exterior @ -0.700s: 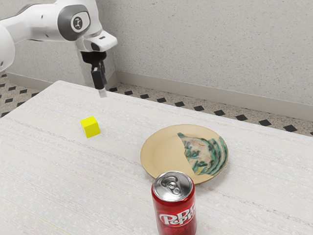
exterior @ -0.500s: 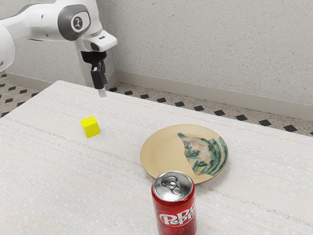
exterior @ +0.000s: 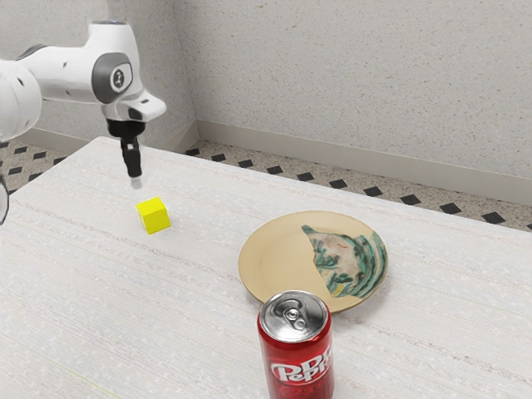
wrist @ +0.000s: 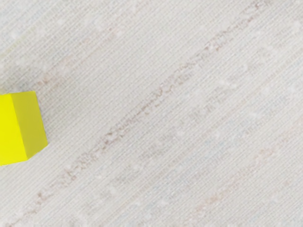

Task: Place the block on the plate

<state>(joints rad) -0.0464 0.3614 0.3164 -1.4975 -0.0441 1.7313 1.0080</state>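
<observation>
Now the gripper hangs near the yellow block, which sits on the table.

Exterior view: one block, one plate, one can and one arm; compared with the earlier frames the gripper is lower and farther toward the exterior view's left, closer to the block, while block, plate and can lie just where they did; I can't tell how far open the gripper is, but the block is apart from it and off the plate; the plate is round and tan with a green, patterned patch, the can a glossy red cylinder with a silvery metal top, the tabletop whitish with faint streaks; wrist view: one block, partly in sight, smooth, flat-faced and sharp-edged, beside a brownish, speckled vein running slantwise through the pale, finely lined surface.
</observation>
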